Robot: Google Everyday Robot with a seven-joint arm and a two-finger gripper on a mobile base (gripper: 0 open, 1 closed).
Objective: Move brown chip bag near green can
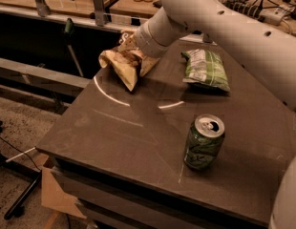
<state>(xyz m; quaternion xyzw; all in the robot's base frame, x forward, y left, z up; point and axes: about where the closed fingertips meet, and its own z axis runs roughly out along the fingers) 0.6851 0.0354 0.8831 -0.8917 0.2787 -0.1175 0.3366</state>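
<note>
The brown chip bag [120, 63] lies crumpled at the far left corner of the dark table [119, 137]; its tan underside shows and its upper part is hidden by my arm. My gripper [138, 55] is at the end of the white arm, pressed down onto the bag's right side. The green can [204, 142] stands upright near the front right of the table, well apart from the bag, its silver top and pull-tab showing.
A green and white chip bag [205, 69] lies at the far right, between the brown bag and the table's right edge. A railing and a wooden counter [67, 4] run behind the table. The floor and cables [14, 151] lie to the left.
</note>
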